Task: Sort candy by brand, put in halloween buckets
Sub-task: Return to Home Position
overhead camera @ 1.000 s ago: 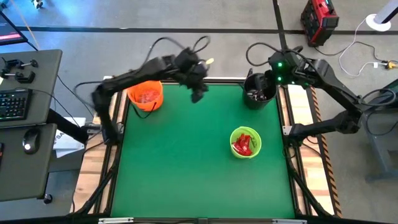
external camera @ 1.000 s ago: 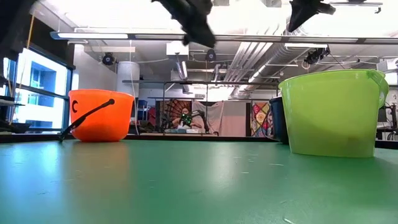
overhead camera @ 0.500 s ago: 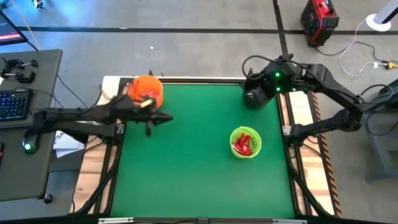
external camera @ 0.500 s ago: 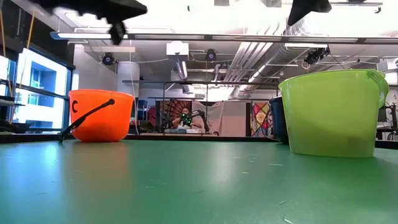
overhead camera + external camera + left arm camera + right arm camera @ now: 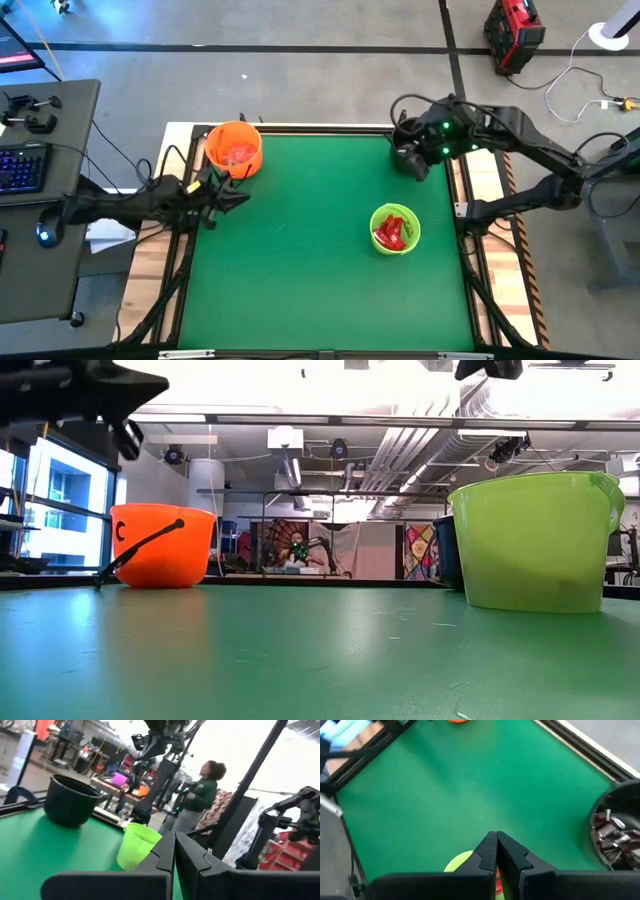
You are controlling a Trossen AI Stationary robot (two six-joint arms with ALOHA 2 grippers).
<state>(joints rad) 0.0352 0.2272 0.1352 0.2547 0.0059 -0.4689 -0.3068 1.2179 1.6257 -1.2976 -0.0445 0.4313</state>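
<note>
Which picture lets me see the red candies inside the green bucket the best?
The high view: it looks straight down into the green bucket, so the red candies show. The low view and left wrist view show only its outside wall; the right wrist view catches just a bit of rim and red candy.

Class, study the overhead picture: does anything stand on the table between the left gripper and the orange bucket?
Nothing visible does. The left gripper, fingers shut and empty, hovers at the left edge of the table, just short of the orange bucket, with only bare green surface between them.
</note>
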